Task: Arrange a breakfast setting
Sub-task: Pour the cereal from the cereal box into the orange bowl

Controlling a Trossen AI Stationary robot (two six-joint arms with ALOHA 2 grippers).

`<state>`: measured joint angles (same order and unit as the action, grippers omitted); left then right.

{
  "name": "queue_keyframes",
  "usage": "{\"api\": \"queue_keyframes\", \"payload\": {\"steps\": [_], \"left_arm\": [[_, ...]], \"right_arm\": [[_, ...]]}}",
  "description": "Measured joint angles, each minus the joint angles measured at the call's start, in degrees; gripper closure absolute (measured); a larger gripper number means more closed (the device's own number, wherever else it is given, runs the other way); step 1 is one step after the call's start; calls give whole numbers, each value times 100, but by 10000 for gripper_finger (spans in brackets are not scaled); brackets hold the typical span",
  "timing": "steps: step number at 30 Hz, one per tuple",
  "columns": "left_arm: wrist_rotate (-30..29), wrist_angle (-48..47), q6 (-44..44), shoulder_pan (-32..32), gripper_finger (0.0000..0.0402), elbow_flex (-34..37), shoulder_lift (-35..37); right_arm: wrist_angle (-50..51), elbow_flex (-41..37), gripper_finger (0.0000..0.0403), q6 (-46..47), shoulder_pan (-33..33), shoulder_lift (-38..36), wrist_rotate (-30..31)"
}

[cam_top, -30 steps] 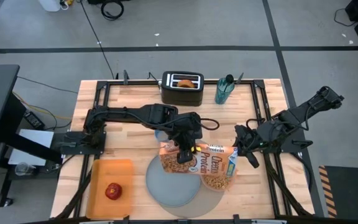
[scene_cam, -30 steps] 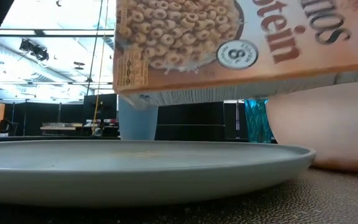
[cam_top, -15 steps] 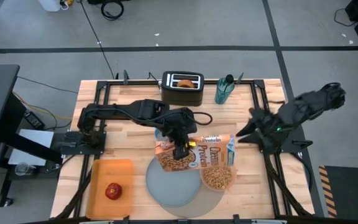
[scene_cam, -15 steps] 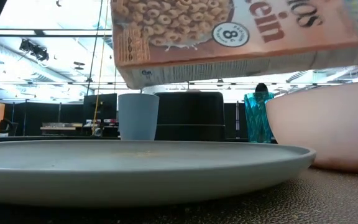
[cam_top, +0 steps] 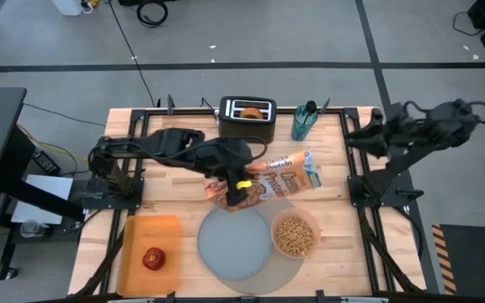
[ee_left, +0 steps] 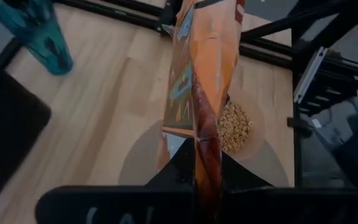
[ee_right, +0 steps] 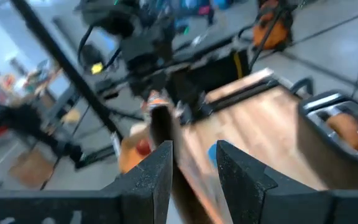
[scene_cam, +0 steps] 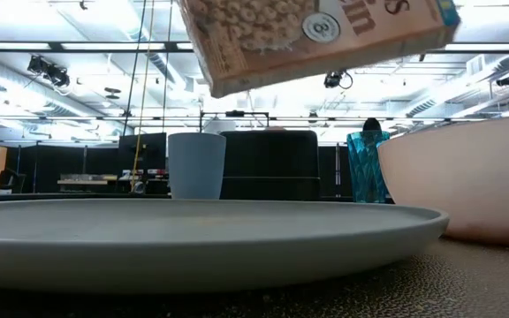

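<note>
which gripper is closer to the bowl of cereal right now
Left. The left gripper, shut on the cereal box, hangs just up-left of the pink bowl. The right gripper is raised at the table's far right edge, well away from it.

My left arm reaches from its base across the desk's middle, elbow bent, wrist angled down. Left end effector (cam_top: 241,190) is clamped tight on the cereal box (cam_top: 278,175), which sticks out past the fingertips, held up in the air & tilted. My right arm is folded up & back over the desk's far right edge; right end effector (ee_right: 191,163) has fingers (ee_right: 151,174) parted, nothing btwn them.
</note>
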<state>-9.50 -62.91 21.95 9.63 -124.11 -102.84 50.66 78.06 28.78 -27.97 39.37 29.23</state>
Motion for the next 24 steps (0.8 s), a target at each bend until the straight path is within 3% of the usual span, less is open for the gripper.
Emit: {"api": "queue_keyframes", "payload": {"steps": [7,14,24], "left_arm": [[-762,-68,183,209,395,4,358],[-1021,345,90,215,395,54,338],[-1004,2899,-28,-20,396,2263,798]], "right_arm": [[1,-17,271,-284,-1,-133,304],[2,-17,271,-346,0,-80,310],[-191,-20,271,-413,-2,-126,646]]}}
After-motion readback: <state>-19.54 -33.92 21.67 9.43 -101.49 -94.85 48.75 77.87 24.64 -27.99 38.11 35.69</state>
